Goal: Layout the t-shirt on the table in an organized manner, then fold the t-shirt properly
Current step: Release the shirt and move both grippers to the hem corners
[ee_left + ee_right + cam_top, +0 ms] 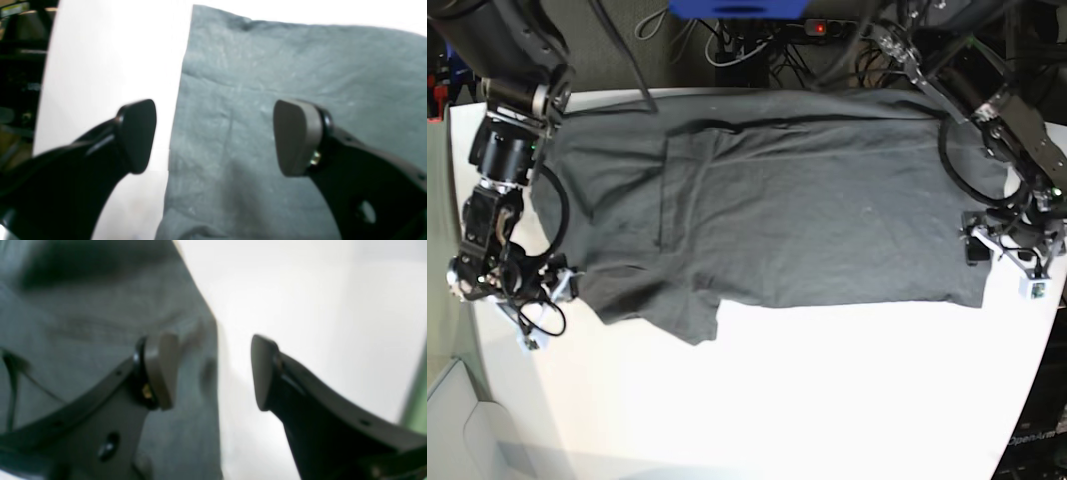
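**One shirt, two open grippers**

Across the far half of the table (827, 400) lies a single t-shirt (807, 200) — dark charcoal grey, spread wide and mostly flat, with soft wrinkles and a folded-over flap near its near-left corner in the base view. It is the only garment in sight. The white tabletop shows bare along the whole near side.

Two arms flank the cloth, one at each end. In the base view the right gripper (547, 290) sits at the shirt's left end, and the left gripper (1012, 245) at its right end, both raised over the table beside the fabric's edge.

From the left wrist camera, the left gripper (215, 136) has its two pads well apart: one pad over white table, the other over grey cloth, with the shirt's straight edge running between them. Nothing is pinched between them.

From the right wrist camera, the right gripper (213, 371) likewise stands parted — one pad over the shirt, one over bare table, the cloth's edge passing through the gap. That view is blurred, so whether a pad touches the fabric cannot be told.

Several black cables (727, 45) lie tangled beyond the table's far edge.
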You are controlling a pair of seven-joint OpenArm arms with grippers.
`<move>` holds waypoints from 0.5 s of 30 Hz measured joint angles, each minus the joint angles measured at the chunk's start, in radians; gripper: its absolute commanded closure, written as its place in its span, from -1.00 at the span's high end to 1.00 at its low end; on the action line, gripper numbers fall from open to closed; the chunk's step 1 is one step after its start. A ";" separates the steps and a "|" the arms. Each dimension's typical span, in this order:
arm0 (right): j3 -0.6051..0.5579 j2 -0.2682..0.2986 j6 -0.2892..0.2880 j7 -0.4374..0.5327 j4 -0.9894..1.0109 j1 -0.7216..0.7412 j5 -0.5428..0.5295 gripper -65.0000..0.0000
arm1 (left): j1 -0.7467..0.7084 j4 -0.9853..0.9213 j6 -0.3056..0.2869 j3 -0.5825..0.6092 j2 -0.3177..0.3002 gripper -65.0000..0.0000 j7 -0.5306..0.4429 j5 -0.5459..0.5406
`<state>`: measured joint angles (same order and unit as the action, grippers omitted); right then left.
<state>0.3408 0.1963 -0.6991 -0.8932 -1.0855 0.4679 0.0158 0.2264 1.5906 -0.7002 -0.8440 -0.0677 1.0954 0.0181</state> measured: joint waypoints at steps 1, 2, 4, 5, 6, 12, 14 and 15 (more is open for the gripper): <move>0.000 -0.001 0.000 0.018 0.021 0.005 0.000 0.07 | 0.005 -0.030 0.000 -0.001 -0.008 0.64 -0.005 0.002; -0.002 0.001 0.000 0.045 0.044 0.008 0.000 0.07 | 0.007 -0.058 0.000 -0.001 -0.016 0.64 -0.029 0.004; -0.002 0.003 0.000 0.080 0.089 0.005 0.004 0.07 | 0.009 -0.109 0.000 0.000 -0.031 0.64 -0.107 0.003; -0.002 0.003 0.000 0.101 0.106 0.002 0.005 0.07 | 0.011 -0.135 0.000 0.000 -0.037 0.64 -0.129 0.001; -0.002 0.003 0.000 0.121 0.126 0.002 0.005 0.07 | 0.013 -0.159 0.000 0.000 -0.044 0.64 -0.156 0.000; -0.004 0.003 0.001 0.219 0.209 0.005 0.002 0.03 | 0.042 -0.320 0.000 -0.003 -0.085 0.64 -0.241 0.016; -0.004 0.003 0.001 0.225 0.209 0.005 0.002 -0.12 | 0.067 -0.370 0.004 0.000 -0.101 0.64 -0.274 0.006; -0.004 0.003 0.001 0.225 0.209 0.005 0.003 -0.26 | 0.083 -0.396 0.003 0.002 -0.111 0.64 -0.284 0.003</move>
<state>0.3370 0.1989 -0.6983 -0.6685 -0.8764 0.4728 0.0185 0.3096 1.1950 -0.6968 -0.8417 -0.1783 0.8112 0.0216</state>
